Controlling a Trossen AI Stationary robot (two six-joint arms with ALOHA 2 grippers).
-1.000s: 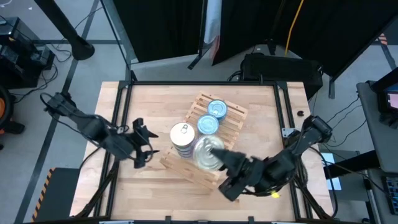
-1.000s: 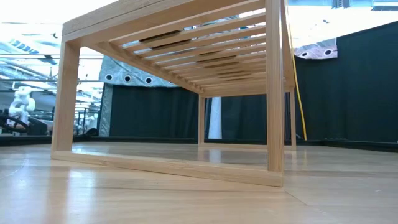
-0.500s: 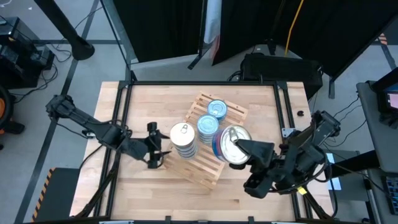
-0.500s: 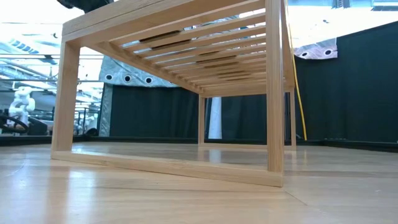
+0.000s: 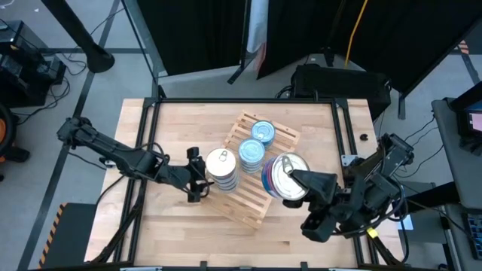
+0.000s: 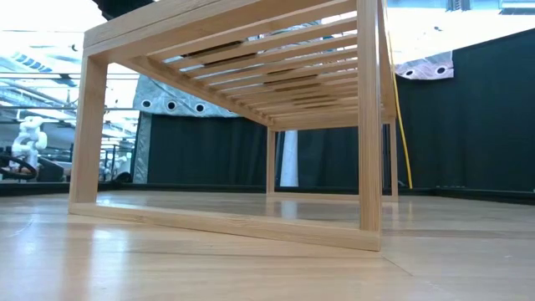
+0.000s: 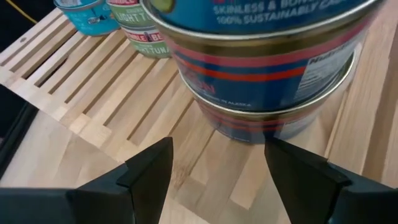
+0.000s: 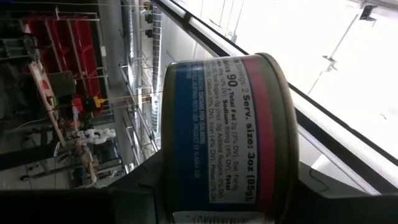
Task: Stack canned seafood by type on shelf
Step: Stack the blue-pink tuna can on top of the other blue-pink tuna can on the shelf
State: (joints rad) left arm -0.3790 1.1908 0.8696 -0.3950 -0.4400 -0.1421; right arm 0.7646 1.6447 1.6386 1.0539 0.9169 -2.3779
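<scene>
The light-wood slatted shelf [image 5: 252, 197] lies slantwise mid-table; the low view shows its frame [image 6: 368, 125]. On it stand a stack of white-topped tins [image 5: 221, 167] and two stacks of blue-topped tins [image 5: 263, 132] [image 5: 251, 150]. My left gripper [image 5: 197, 175] is open at the table's left side of the white-topped stack. Its fingers [image 7: 149, 171] stand just short of the stack's lower tins [image 7: 267, 87] and touch nothing. My right gripper [image 5: 300, 181] is shut on a silver-topped tin [image 5: 282, 175] with a blue and red side, above the shelf's right part. My right gripper pinches the tin between its two fingers, one on the pull-tab top [image 5: 297, 179], the other underneath and hidden. The fingers come slanting upward from the table's right and near side. The tin is lifted clear of the shelf. Its top faces up and its label side [image 8: 224, 137] faces my wrist.
Bare tabletop [image 5: 181, 128] lies left of, behind and in front of the shelf. A black metal frame [image 5: 343, 135] runs along the table's edges. Cables and dark equipment lie beyond the far edge.
My right gripper has carried the silver-topped tin, already held high above the shelf, a little further up and toward the table's right edge. My left gripper has gone toward the table's right, up to the white-topped stack, staying open.
</scene>
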